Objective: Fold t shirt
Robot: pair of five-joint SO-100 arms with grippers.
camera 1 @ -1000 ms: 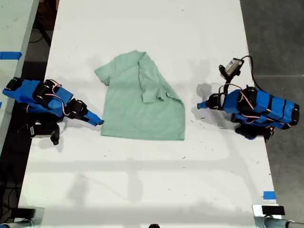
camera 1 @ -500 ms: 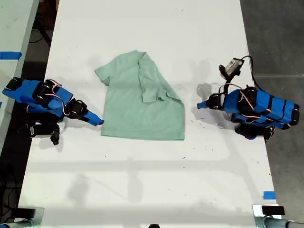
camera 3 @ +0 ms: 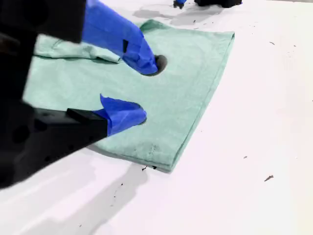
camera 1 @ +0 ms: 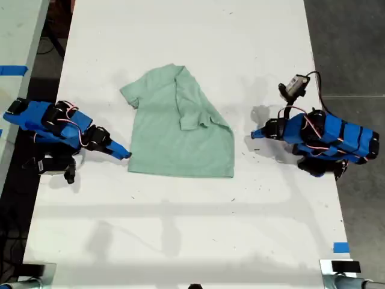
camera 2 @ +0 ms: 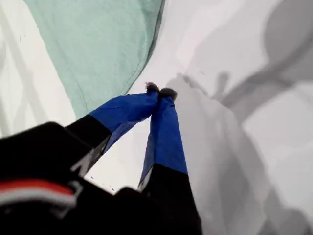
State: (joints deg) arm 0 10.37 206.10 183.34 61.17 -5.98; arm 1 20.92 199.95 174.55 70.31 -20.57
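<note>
Fold partly done. On the t shirt, the side nearer my first gripper is seen already folded in over the body. The sleeve on the side nearer my second gripper is still spread out. The first gripper's jaws are pressed together on nothing, just short of the shirt's edge. The second gripper's jaws are parted above the hem corner, nothing pinched. Judged left: second side fold, then the hem-to-neck fold.

We see the white table from straight overhead and well back in the exterior view. Both wrist views sit low and close behind their jaws, facing inward toward the t shirt, which all three views share.
</note>
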